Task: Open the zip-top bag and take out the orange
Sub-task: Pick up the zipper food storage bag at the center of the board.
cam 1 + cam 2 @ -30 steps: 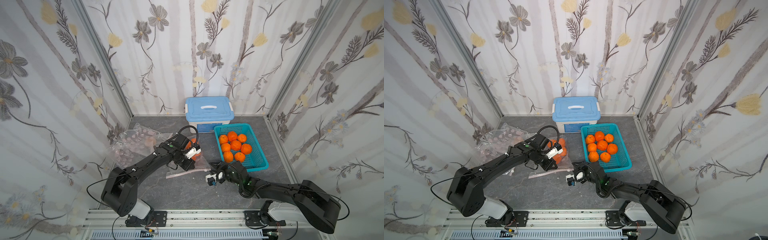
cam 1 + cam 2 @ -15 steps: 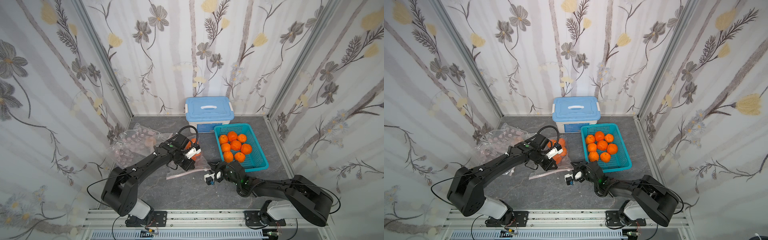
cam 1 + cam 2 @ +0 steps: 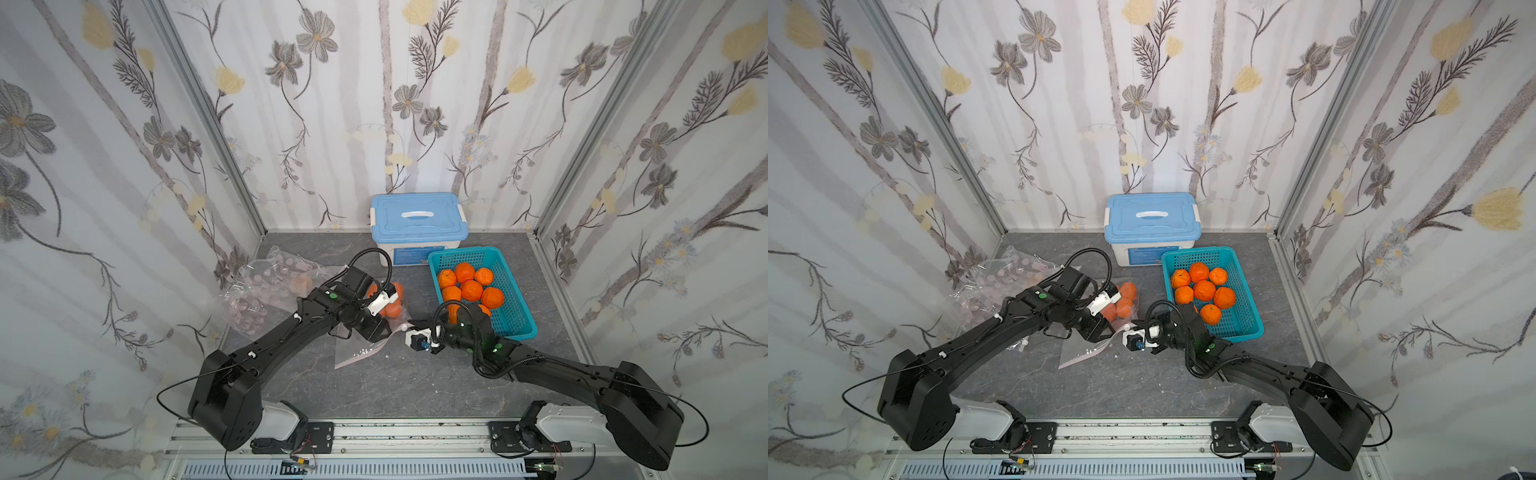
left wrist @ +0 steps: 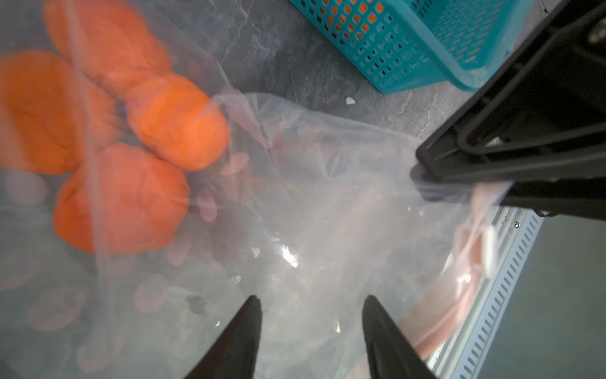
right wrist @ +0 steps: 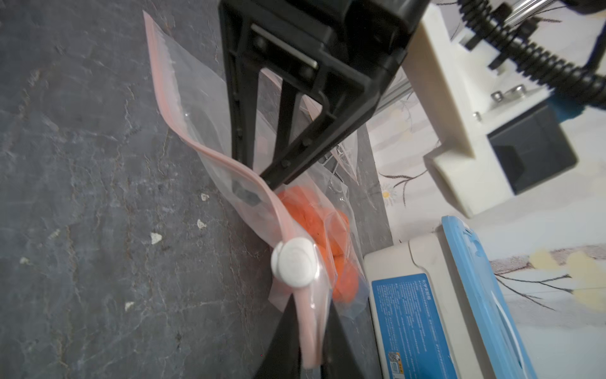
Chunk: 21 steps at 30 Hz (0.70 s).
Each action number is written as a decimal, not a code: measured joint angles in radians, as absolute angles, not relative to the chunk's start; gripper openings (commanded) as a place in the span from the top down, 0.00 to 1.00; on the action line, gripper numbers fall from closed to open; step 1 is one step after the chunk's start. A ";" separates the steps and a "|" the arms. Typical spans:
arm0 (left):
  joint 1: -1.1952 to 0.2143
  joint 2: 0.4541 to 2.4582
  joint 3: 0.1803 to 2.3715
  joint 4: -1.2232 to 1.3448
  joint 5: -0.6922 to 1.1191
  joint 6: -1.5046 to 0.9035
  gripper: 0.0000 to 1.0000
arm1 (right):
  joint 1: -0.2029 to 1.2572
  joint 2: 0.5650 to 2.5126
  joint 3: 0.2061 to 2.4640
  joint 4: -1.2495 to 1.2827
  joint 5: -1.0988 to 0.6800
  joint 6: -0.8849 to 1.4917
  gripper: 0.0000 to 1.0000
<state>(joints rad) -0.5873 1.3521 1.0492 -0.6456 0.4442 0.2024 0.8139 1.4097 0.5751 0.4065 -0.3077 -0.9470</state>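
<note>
At the far left of the grey tabletop (image 3: pixel 374 395), a heap of crumpled clear bags (image 3: pixel 266 286) is being kept against the wall; its contents cannot be made out. Just to its right, the zip-top bag (image 3: pixel 359 351) is being shown lying on the table, with about four bagged oranges (image 4: pixel 137 197) being held together at its far end, near the storage box (image 3: pixel 417 216). That white box is being kept shut under its blue lid at the back wall. The bag's pink zip strip (image 5: pixel 170 108) is being seen along its near edge, and the white slider (image 5: pixel 295 262) is being carried at the end of the strip nearest the basket. At the right, at least seven loose oranges (image 3: pixel 469 289) are being held in a teal basket (image 3: pixel 517 322). The left gripper (image 4: pixel 313 300) is being held over the bag's clear film, between the bagged oranges and the strip. Its jaws are being kept moderately apart with nothing between them; whether the fingertips are pressing on the film cannot be told. The right gripper (image 5: pixel 308 328) is being held at the slider end of the bag. Its jaws are being drawn nearly together, and the pink strip is being pinched between them just beside the slider, which itself is not being gripped.
</note>
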 measured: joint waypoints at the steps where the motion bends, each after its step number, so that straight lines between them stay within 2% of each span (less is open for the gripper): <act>1: -0.587 1.314 1.036 -0.619 0.438 0.205 0.28 | 0.807 1.410 0.596 0.370 -0.348 -0.905 0.87; 3: -0.587 1.244 0.999 -0.569 0.439 0.215 0.23 | 0.793 1.412 0.623 0.321 -0.408 -0.836 0.87; 6: -0.588 1.159 0.950 -0.515 0.462 0.241 0.22 | 0.782 1.438 0.668 0.252 -0.487 -0.733 0.88; 16: -0.632 1.137 0.912 -0.487 0.503 0.369 0.25 | 0.743 1.516 0.762 0.146 -0.654 -0.548 0.88; 19: -0.645 1.128 0.902 -0.494 0.487 0.402 0.32 | 0.730 1.525 0.778 0.144 -0.679 -0.531 0.87; 21: -0.654 1.126 0.895 -0.495 0.468 0.421 0.46 | 0.730 1.528 0.781 0.128 -0.688 -0.524 0.87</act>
<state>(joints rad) -0.6544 1.1259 0.8951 -0.4953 0.4683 0.4206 0.7296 1.5276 0.7815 0.1280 -0.6884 -0.5243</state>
